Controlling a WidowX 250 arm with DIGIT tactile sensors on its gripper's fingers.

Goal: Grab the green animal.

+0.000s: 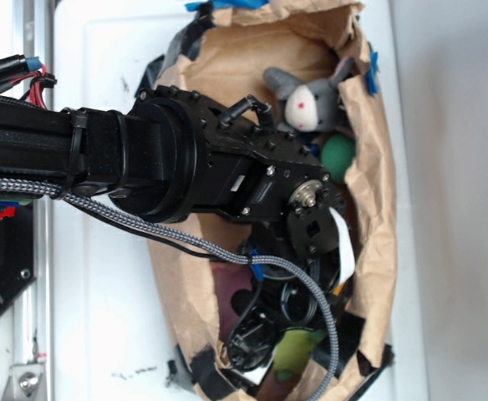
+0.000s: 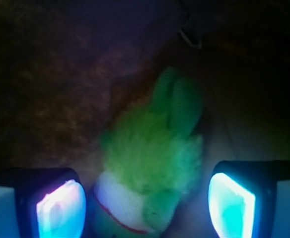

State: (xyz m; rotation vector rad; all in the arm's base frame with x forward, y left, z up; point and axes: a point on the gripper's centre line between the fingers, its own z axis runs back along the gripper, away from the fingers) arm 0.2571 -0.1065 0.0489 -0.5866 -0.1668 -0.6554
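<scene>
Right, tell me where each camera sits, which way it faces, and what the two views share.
Exterior: sits overhead, looking down into the brown paper bag; the black arm crosses from the left, above a grey plush animal and a green ball.
Wrist: rides on the hand, looking past its two open, glowing fingers into the dark bag.
Shared: the green animal, lying between the fingers untouched, and partly visible under the hand at the bag's bottom end.

No text, label, brand, number or sign can be read in either view. The robot arm's black housings show only screws and cables, and the wrist view is too dark and blurred to show any lettering.
</scene>
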